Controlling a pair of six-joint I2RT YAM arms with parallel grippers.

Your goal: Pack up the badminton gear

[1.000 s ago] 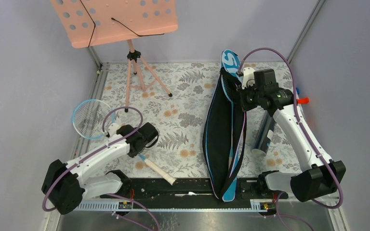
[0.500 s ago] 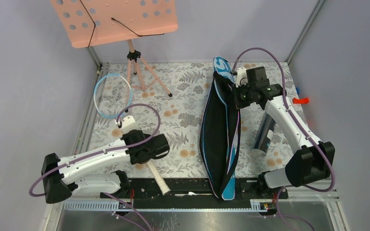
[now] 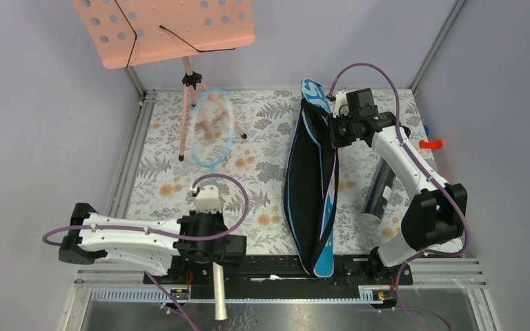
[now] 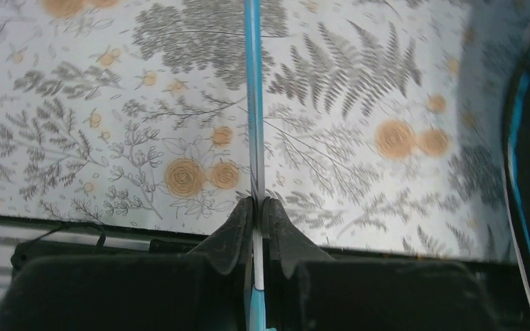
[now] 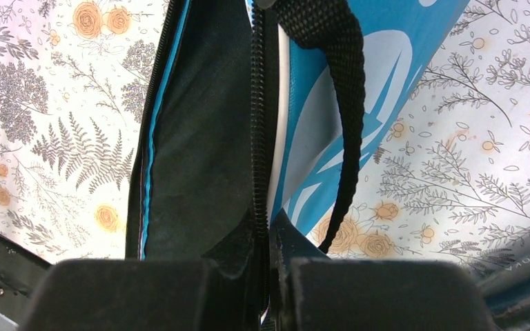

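Note:
My left gripper point(image 3: 210, 231) is shut on the thin shaft of a light-blue racket point(image 3: 212, 129). The head blurs over the mat near the tripod and the cream handle point(image 3: 218, 298) sticks out past the near edge. In the left wrist view the blue shaft point(image 4: 253, 96) runs straight up from my shut gripper point(image 4: 257, 205). My right gripper point(image 3: 333, 131) is shut on the zipper edge of the blue "SPORT" bag point(image 3: 310, 193), holding it open. The right wrist view shows the zipper point(image 5: 257, 124) between the jaws at my gripper point(image 5: 266, 224) and a black strap point(image 5: 341, 89). A dark tube point(image 3: 378, 193) lies right of the bag.
A pink perforated music stand point(image 3: 162, 27) on a tripod point(image 3: 193, 103) stands at the back left, close to the racket head. The black rail point(image 3: 269, 265) runs along the near edge. Walls close the mat point(image 3: 262, 131) on three sides.
My left arm has swung the racket from the left side toward the middle, its head now near the tripod and the handle past the near edge. My right gripper has pulled the bag edge slightly left.

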